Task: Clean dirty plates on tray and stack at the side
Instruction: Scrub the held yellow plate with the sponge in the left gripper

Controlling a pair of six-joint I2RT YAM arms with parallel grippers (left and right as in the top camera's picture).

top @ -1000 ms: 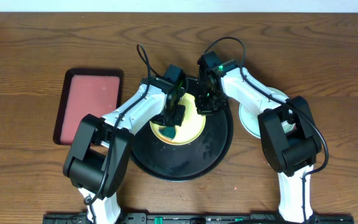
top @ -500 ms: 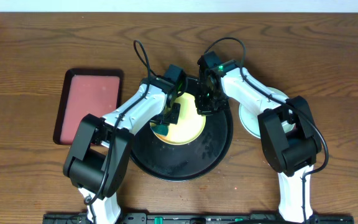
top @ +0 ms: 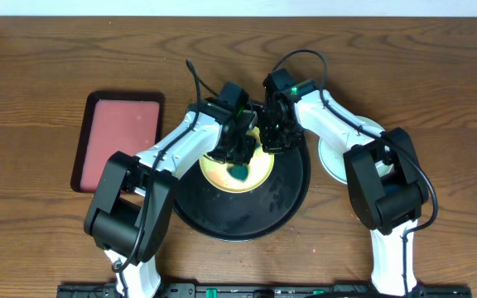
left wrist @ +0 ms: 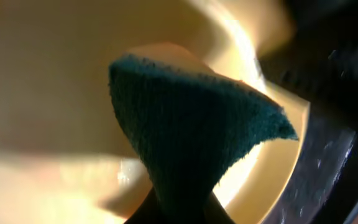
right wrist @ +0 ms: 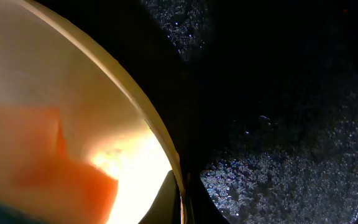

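On a brown wooden surface (top: 40, 50), a glossy round black tray (top: 247, 219) sits at centre, with a pink tray (top: 118, 136) close by at its 9 o'clock and a pale plate (top: 331, 164) just beside it at 3 o'clock; the right arm hides whether a second plate lies stacked under that one. The yellow plate (top: 215, 174) lies inside the black tray, toward 12 o'clock, under both arms. The left pincer (top: 240, 162) is clamped on a teal-faced sponge (left wrist: 191, 137), whose free end presses onto the plate's face near its centre. The right pincer (top: 270, 141) sits at the plate's rim at about 2 o'clock. Its wrist camera shows one finger (right wrist: 168, 202) inside the rim while its partner is lost against the black tray, so whether it grips cannot be told. The plate looks stiff, smooth and light, likely slippery on the glossy tray and prone to skate or spin under a wipe. It may chip if dropped. The rim is the natural place to take hold, pinched from above, both to steady the plate during scrubbing and to lift it toward 3 o'clock. The sponge is soft and gives readily.
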